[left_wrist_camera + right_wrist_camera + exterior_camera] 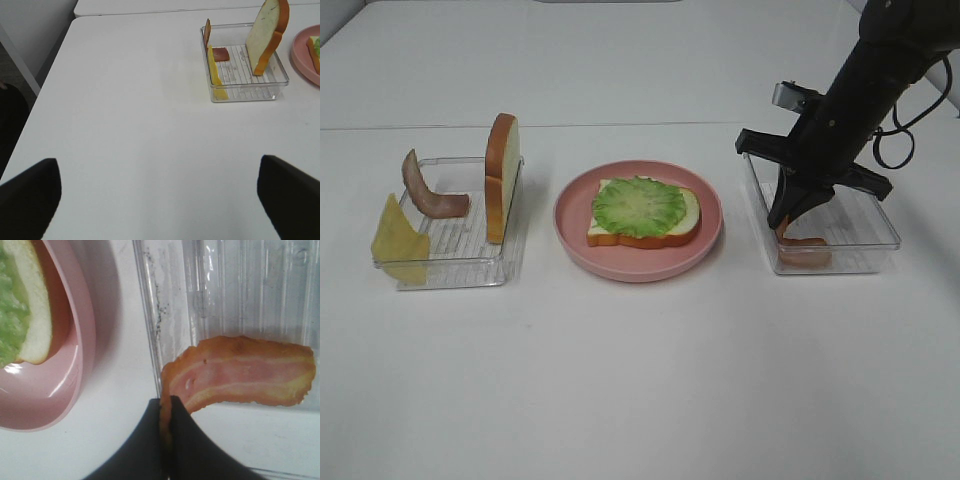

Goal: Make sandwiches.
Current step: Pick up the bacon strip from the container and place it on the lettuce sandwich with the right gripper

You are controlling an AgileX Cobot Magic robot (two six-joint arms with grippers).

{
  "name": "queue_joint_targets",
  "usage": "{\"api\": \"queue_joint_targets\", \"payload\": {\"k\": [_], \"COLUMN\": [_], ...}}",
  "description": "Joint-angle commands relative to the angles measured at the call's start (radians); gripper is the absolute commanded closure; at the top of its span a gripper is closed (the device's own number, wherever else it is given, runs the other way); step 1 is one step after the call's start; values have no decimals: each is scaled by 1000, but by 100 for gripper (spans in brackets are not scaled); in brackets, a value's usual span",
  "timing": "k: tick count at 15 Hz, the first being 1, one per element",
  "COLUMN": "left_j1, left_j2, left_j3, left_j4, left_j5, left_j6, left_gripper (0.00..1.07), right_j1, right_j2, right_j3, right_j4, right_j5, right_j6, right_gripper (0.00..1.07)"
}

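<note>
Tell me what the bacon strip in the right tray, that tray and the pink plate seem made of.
Bacon strip: likely soft, matte rubbery plastic; it bends at one end without creasing. Tray: clear, glossy hard plastic; see-through walls and ribbed floor. Pink plate: probably smooth plastic, given its shiny highlights.

A plain white worktop [640, 380] fills nearly the whole exterior high view. It is matte and evenly lit, with only soft, short shadows. Toward 12 o'clock a thin seam [520, 127] runs straight across, and a second white tabletop [570, 60] butts on beyond it. At 11 o'clock a grey sliver [330, 12] shows past the corner (wall or floor, it cannot be told). The left wrist view shows the worktop's edge, with grey floor [50, 55] and a pale slanted bar [20, 60] beyond it.
</note>
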Motion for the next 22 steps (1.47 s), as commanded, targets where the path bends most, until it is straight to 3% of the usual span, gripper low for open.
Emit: {"api": "queue_joint_targets", "payload": {"k": [1, 5, 8, 10, 13, 15, 18, 22], "left_j1": [-3, -3, -3, -3, -3, -3, -3, -3], "left_j2": [-14, -14, -14, -14, -14, -14, -14, -14], "left_j3": [3, 3, 3, 3, 3, 3, 3, 3], "left_j4": [0, 0, 0, 0, 0, 0, 0, 0], "left_j5": [-3, -3, -3, -3, -3, -3, -3, -3], "left_j6": [2, 2, 2, 2, 2, 2, 2, 2], "left_gripper": [7, 7, 7, 7, 7, 7, 7, 7], "right_j1": [-2, -2, 0, 51, 157, 240, 289, 290], "right_j2": [-31, -119, -208, -229, -224, -167, -37, 97], "right_j3": [2, 0, -1, -72, -155, -227, -333, -421], "right_j4": [1, -19, 60, 174, 224, 267, 358, 399], "right_j5": [16, 11, -9, -2, -80, -160, -149, -136], "right_j6": [-1, 8, -12, -77, -89, -90, -122, -141], "right_gripper": [107, 107, 107, 107, 107, 107, 107, 107]}}
